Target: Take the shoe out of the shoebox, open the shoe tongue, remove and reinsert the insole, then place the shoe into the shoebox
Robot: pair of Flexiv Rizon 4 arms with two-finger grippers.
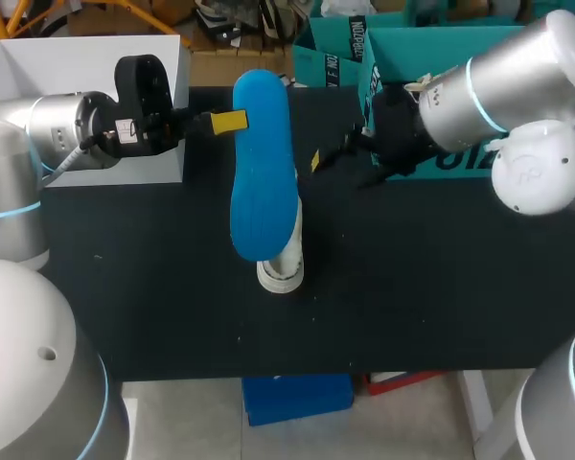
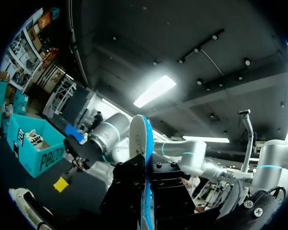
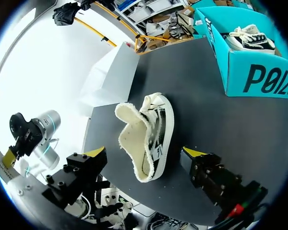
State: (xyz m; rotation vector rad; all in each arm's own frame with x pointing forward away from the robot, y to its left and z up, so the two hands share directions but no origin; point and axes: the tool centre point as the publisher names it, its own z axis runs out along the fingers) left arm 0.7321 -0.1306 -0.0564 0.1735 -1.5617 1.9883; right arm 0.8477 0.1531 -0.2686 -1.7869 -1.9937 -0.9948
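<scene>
Left hand: the left hand (image 1: 236, 122) is clenched on the far end of the blue insole (image 1: 262, 168). In its wrist view the insole stands edge-on between the black fingers.
Insole: bright blue with a fine dotted texture, held in the air lengthwise from far to near over the middle of the tabletop (image 1: 431, 287).
In the way: from above, the insole covers most of the shoe (image 1: 281, 266); only its white near end shows.
Right hand: the right hand (image 3: 144, 153) is released, its fingers spread wide, hovering to the right of the shoe without touching it.
Shoe: cream and black canvas, lying on the tabletop with its tongue folded out and its mouth gaping.
Shoebox: the teal shoebox (image 3: 259, 76) sits at the far right, holding a second shoe (image 3: 247, 38).
Far left: a white box (image 1: 86, 72) behind the left arm.
</scene>
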